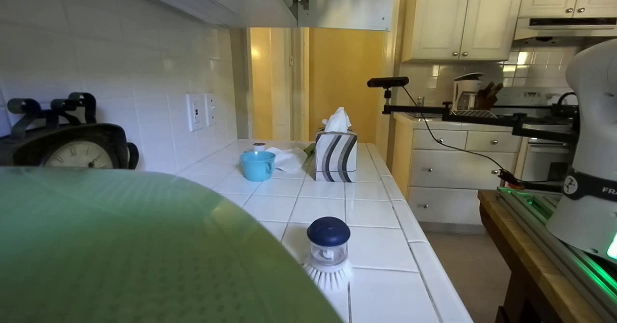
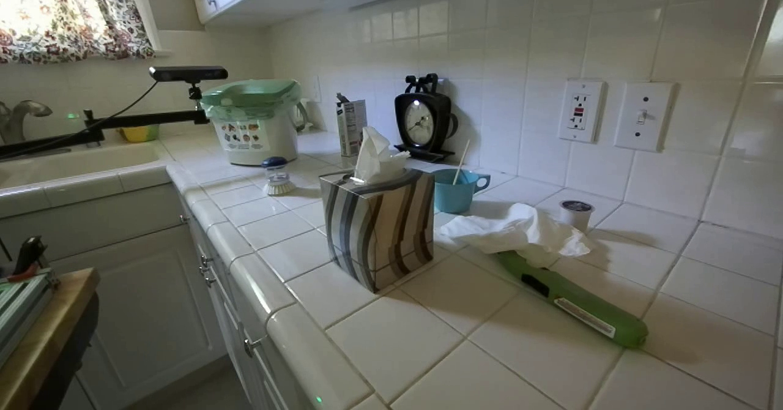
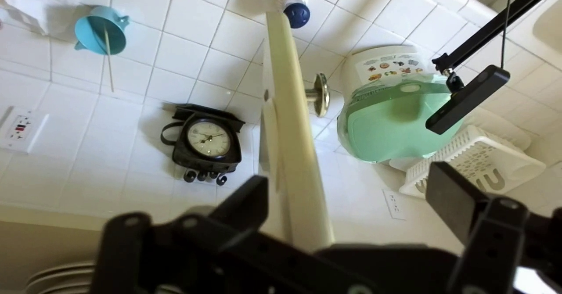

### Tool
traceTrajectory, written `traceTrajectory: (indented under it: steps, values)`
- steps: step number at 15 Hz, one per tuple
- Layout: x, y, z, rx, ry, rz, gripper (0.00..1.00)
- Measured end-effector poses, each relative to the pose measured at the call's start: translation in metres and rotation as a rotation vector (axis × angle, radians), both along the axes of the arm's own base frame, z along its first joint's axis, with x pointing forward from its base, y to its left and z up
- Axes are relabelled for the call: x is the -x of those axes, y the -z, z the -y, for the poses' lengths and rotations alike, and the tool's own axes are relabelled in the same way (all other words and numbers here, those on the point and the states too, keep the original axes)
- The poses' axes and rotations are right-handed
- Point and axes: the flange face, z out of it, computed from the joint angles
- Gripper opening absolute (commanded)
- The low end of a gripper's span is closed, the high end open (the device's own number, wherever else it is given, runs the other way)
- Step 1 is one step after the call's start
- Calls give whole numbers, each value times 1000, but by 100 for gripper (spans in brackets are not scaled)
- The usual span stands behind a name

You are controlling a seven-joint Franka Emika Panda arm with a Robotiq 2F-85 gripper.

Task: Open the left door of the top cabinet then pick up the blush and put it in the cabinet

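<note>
On tabletop [image 1: 376, 246], brush [image 1: 328, 253] stands upright, long axis vertical, blue dome up, bristles down; your fingers [image 3: 452, 193] spread apart, cabinet door [image 3: 292, 131] showing edge-on between.

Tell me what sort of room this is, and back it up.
Most likely a kitchen, probably a household one: the exterior views show a range hood above a stove, and a sink.

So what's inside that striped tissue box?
A white tissue pokes up through the top of the tissue box in both exterior views. The box's walls hide everything deeper, so whether more tissues remain can't be told.
</note>
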Motion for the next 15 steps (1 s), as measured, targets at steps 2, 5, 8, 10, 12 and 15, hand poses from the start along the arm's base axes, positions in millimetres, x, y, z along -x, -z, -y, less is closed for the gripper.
traceTrajectory:
  steps: [2,5,8,10,12,15]
  values:
    - [2,-2,-5,1,-11,-16,100]
    - [6,-5,-16,8,-48,-40,100]
    - [8,-9,-23,15,-79,-64,100]
    - [9,-12,-27,11,-102,-83,100]
    - [13,-15,-32,-1,-131,-97,100]
    - [18,-19,-45,-35,-183,-110,100]
